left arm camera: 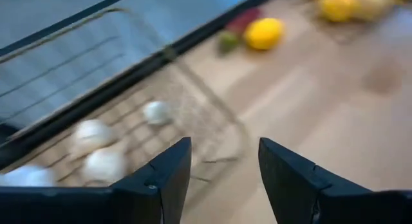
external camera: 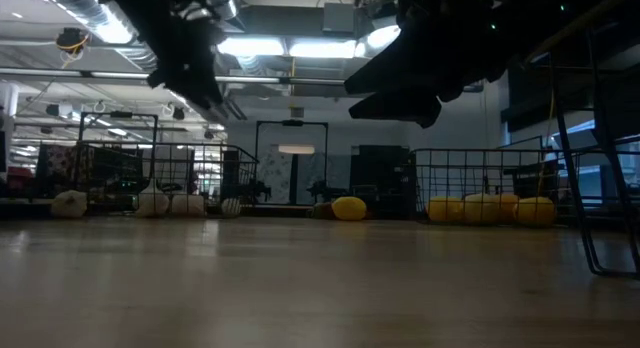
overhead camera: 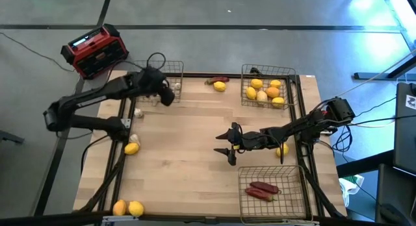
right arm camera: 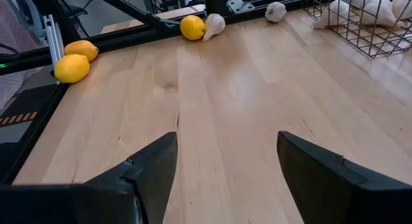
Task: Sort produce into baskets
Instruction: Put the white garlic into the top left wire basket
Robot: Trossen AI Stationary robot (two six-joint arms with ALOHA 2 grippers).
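Three wire baskets stand on the wooden table. The far-left basket (overhead camera: pixel 170 71) holds whitish bulbs (left arm camera: pixel 96 153). The far-right basket (overhead camera: pixel 268 86) holds yellow and orange fruits (overhead camera: pixel 263 93). The near-right basket (overhead camera: pixel 270 190) holds dark red peppers (overhead camera: pixel 262 189). My left gripper (overhead camera: pixel 170 96) (left arm camera: pixel 225 147) hovers open over the near right corner of the far-left basket, nothing between its fingers. My right gripper (overhead camera: pixel 227 143) (right arm camera: pixel 225 143) stands open above the bare middle of the table.
Loose pieces lie about: a yellow fruit and a red pepper (overhead camera: pixel 219 83) between the far baskets, bulbs (overhead camera: pixel 138 112) and a lemon (overhead camera: pixel 132 148) at the left edge, two fruits (overhead camera: pixel 128 208) at the near left corner, a lemon (overhead camera: pixel 282 149) under the right arm. A red and black box (overhead camera: pixel 96 50) stands beyond the table.
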